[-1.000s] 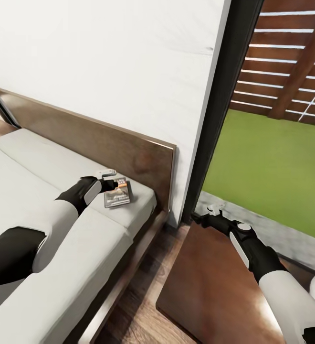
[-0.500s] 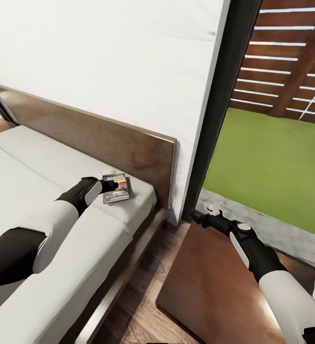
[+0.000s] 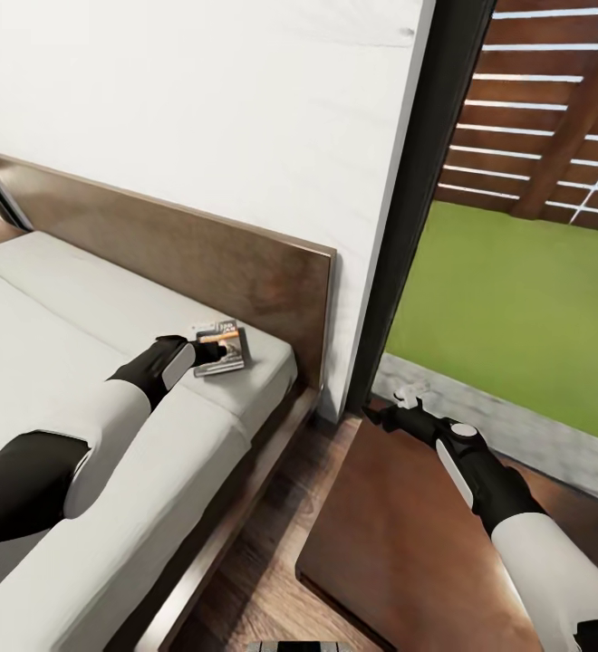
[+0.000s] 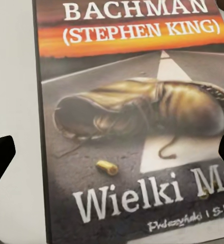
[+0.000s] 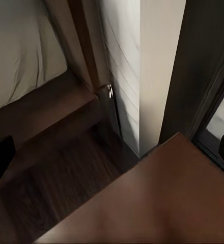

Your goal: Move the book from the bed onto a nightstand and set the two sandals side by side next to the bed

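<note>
Left wrist view: book [image 4: 137, 122] lies flat on bed [image 3: 81, 507] near the headboard [image 3: 245, 272]; I read "BACHMAN (STEPHEN KING)" and "Wielki Ma...". My left gripper [image 3: 210, 349] is spread over it. Right gripper [image 3: 391, 412] is also spread, above the nightstand [image 3: 399, 552].

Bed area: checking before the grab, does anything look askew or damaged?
Nothing looks damaged. The book lies flat on the bed near the headboard, slightly skewed to the mattress edge, with the left gripper over it.
</note>
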Robot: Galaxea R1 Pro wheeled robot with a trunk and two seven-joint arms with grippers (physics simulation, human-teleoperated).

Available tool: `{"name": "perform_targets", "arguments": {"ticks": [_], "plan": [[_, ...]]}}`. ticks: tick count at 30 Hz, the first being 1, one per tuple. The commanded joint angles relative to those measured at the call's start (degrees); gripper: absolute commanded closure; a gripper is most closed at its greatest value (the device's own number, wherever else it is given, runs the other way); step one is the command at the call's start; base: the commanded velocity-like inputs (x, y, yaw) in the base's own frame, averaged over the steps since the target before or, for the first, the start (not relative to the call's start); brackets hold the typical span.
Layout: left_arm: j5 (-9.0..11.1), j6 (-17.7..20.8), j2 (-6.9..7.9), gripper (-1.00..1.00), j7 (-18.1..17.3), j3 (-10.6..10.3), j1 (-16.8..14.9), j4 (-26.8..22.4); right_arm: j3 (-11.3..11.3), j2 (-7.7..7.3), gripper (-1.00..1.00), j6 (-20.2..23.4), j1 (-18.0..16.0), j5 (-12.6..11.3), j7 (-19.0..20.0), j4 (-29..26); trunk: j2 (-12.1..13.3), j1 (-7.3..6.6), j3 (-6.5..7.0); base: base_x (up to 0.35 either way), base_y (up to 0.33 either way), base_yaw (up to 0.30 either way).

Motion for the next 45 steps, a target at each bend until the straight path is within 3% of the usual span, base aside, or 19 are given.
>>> {"name": "perform_targets", "arguments": {"ticks": [1,13,32,45], "plan": [[0.00,0.00,0.00,-1.00,0.00,0.00,0.00,0.00,0.00,0.00,-1.00,0.01,0.00,0.00,0.00,0.00,-0.42,0.22,-0.18,0.000,0.000,0.000],[0.01,0.00,0.00,-1.00,0.01,0.00,0.00,0.00,0.01,-0.01,-1.00,-0.02,0.00,-0.04,0.00,0.00,-5.23,2.86,-2.34,0.000,0.000,0.000],[0.01,0.09,-0.16,-1.00,-0.07,0.00,0.08,0.00,0.02,-0.01,-1.00,0.00,0.00,0.01,0.00,0.09,-5.23,2.86,-2.34,0.000,0.000,0.000],[0.01,0.16,-2.02,-1.00,-0.08,0.02,0.08,0.00,-0.03,-0.01,-1.00,0.06,0.00,0.01,0.00,0.09,-5.23,2.86,-2.34,0.000,0.000,0.000]]}}
